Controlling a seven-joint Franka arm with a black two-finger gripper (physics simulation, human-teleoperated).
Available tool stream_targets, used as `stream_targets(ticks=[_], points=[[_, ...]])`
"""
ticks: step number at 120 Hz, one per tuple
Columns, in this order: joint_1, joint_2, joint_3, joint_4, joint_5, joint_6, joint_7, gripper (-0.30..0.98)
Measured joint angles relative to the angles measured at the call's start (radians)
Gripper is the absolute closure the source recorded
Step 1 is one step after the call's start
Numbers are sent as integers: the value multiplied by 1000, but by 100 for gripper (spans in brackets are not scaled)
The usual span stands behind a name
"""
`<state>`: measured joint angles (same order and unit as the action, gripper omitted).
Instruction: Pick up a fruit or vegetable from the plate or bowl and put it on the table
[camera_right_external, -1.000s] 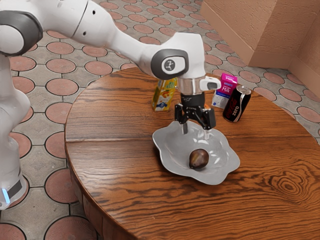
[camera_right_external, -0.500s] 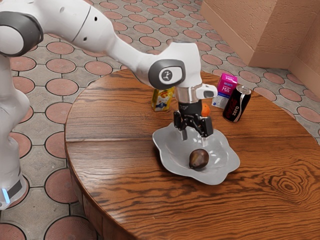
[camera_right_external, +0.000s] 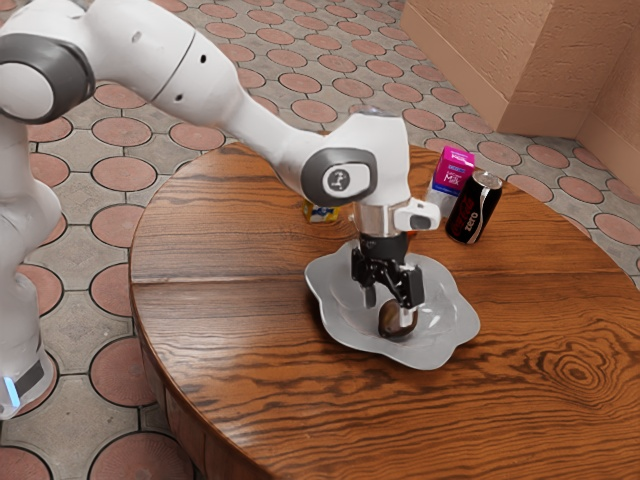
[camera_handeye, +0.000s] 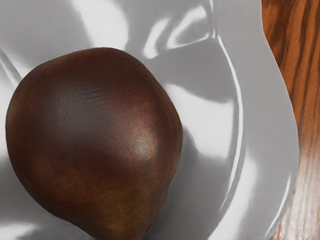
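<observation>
A white robot arm (camera_right_external: 265, 125) enters from the upper left of the exterior view and bends down over a round wooden tabletop (camera_right_external: 235, 365). Near the centre of the frame, its black tool (camera_right_external: 388, 307) points downward into a shallow grey bowl (camera_right_external: 452, 318) with a wavy rim. The two fingers stand well apart, with no grip on anything. One overlaps the dark brown fruit (camera_right_external: 388, 322) in the picture; the other ends just above it, toward the frame's left. Whether either finger touches the skin, I cannot tell.

The fruit lies inside the bowl, below the centre of the frame. In the wrist view it looms large at the left, rounded, narrowing toward the lower edge. The hand is probably this low, with its fingers spread, so that they can pass down either side of the fruit before closing. The raised rim leaves room for a grasp from above, and the sloping wall might let a nudged fruit roll. A centred squeeze seems wise, then a straight lift clear of the rim.

At the upper right of the tabletop, a black drink can (camera_right_external: 473, 208) stands upright beside a pink and white milk carton (camera_right_external: 453, 174). Part of a yellow package (camera_right_external: 322, 214) shows behind the arm. Bare wood at the frame's left and lower right offers space for setting the fruit down, away from these items.
</observation>
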<state>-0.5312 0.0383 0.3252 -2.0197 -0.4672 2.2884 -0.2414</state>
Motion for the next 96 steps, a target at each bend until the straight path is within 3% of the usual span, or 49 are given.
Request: stream_targets(ticks=[96], points=[[48,47,3,34,7,0,69,1]])
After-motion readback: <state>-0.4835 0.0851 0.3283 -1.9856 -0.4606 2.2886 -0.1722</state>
